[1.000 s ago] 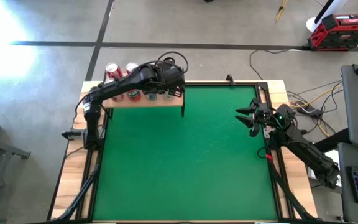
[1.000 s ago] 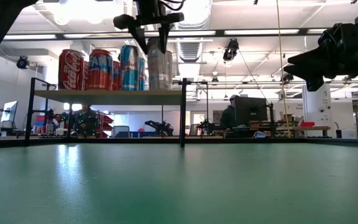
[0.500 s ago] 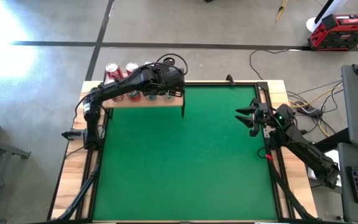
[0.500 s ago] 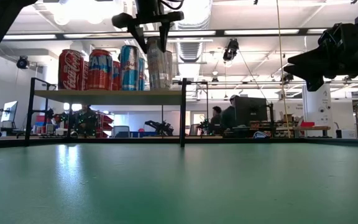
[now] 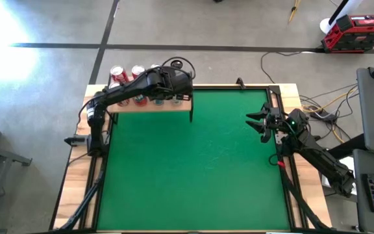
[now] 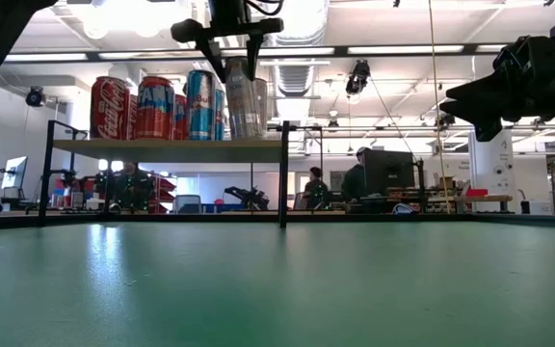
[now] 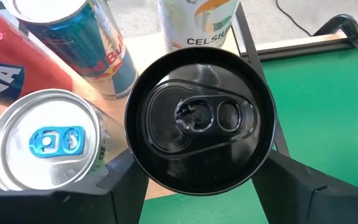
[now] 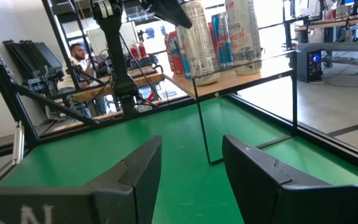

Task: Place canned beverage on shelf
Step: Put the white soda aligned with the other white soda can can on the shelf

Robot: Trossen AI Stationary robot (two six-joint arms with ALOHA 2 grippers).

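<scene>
Light-wood shelf [image 6: 171,146] at far-left of the mat [image 5: 193,162] carries cans – Coca-Cola [image 6: 110,108], Red Bull [image 7: 98,43], Celsius [image 7: 197,25]; other labels cut off. Left gripper [image 6: 231,60] straddles the black-topped silver can [image 7: 199,121] standing at the shelf's right end – contact hidden, grip can't be told. Right gripper [image 5: 257,123] partly open, empty, hovering at right edge.

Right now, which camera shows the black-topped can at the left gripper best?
The left wrist view: the black-topped can fills it, lid and tab plain, between the left gripper's fingers. The low view shows its silver side at the shelf's end. The right wrist view shows it from farther off. In the high view, the arm hides it.
</scene>
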